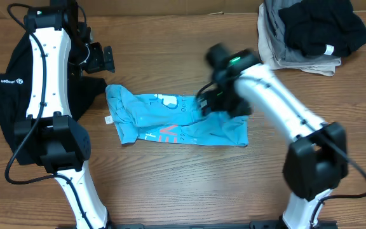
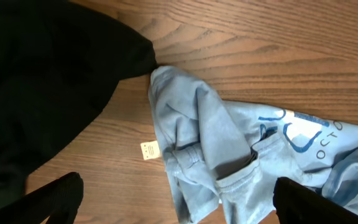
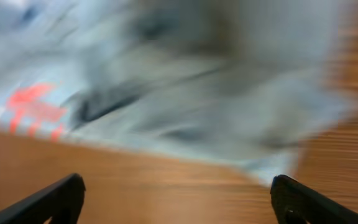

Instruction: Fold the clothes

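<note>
The light blue T-shirt (image 1: 170, 121) is lying bunched up and partly folded in the middle of the counter (image 1: 189, 184), with the white and red print facing up. Its left end is all crumpled, and a little white tag (image 2: 149, 149) is sticking out onto the wood there. The black top (image 1: 5, 95) is sprawling over the left side of the counter, mostly under the left arm, with its small white logo (image 1: 10, 81) showing. In the left wrist view one edge of it is touching the shirt's top left corner.

The left gripper (image 1: 99, 58) is hanging above that corner with its jaws wide apart, holding nothing. The right gripper (image 1: 207, 102) is sitting over the right half of the shirt. Its wrist view is super blurry, but the jaws are showing spread apart with bare wood between them, right at the shirt's edge.

In the far right corner a pile of clothes (image 1: 297, 54) is sitting, well apart from the shirt, with a black garment (image 1: 323, 25) on top of greyish ones.
</note>
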`<state>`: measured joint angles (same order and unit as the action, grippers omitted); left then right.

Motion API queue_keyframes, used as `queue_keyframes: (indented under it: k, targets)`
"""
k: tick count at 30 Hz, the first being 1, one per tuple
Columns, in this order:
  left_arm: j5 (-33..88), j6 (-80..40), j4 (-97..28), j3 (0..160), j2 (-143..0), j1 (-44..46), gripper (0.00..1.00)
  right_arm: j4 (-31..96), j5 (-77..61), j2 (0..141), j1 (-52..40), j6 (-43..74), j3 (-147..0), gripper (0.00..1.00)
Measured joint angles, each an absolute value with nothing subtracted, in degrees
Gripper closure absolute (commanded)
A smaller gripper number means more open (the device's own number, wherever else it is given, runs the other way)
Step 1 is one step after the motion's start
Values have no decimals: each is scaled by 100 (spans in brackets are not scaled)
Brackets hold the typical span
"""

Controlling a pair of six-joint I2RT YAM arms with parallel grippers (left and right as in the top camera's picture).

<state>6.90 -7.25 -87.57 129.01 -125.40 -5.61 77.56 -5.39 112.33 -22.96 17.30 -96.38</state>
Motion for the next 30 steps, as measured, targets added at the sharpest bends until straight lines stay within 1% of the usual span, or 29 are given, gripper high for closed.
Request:
queue_keyframes:
  k: [2, 4, 6, 7, 9, 14, 17, 19, 22, 25, 27, 29, 30]
  targets:
    - [690, -725, -8726, 12901, -12540, -561, 0, 7749, -484, 11233, -1802, 1656, -9638, 10]
    - [690, -725, -8676, 12903, -12540, -561, 0, 7734, -499, 11231, -1356, 1468, -9638, 13]
    - [690, -725, -8626, 12901, -12540, -561, 0, 7697, -517, 11229, -1105, 1319, -9627, 14]
    - [687, -725, -8586, 12901, -12540, -561, 0, 7644, -543, 11218, -1009, 1232, -9590, 17]
    - [687, -725, -8530, 12901, -12540, -561, 0, 7509, -657, 11170, -902, 1017, -9435, 20]
    - [685, -725, -8431, 12901, -12540, -561, 1, 6816, -917, 11104, -910, 676, -8746, 20]
    - [685, -725, -8414, 12903, -12540, -561, 1, 6440, -1052, 11104, -915, 580, -8388, 25]
    - [687, -725, -8416, 12901, -12540, -561, 1, 6195, -1146, 11104, -915, 519, -8215, 34]
    - [685, -725, -8425, 12901, -12540, -561, 1, 5946, -1347, 11104, -915, 412, -8047, 51]
    - [687, -725, -8464, 12901, -12540, -561, 1, 5798, -1518, 11104, -915, 351, -7959, 59]
    - [685, -725, -8477, 12901, -12540, -561, 1, 5756, -1603, 11104, -915, 318, -7931, 65]
    - [685, -725, -8503, 12901, -12540, -561, 1, 5749, -1653, 11104, -915, 281, -7909, 76]
    - [685, -725, -8519, 12901, -12540, -561, 1, 5754, -1669, 11104, -915, 274, -7905, 85]
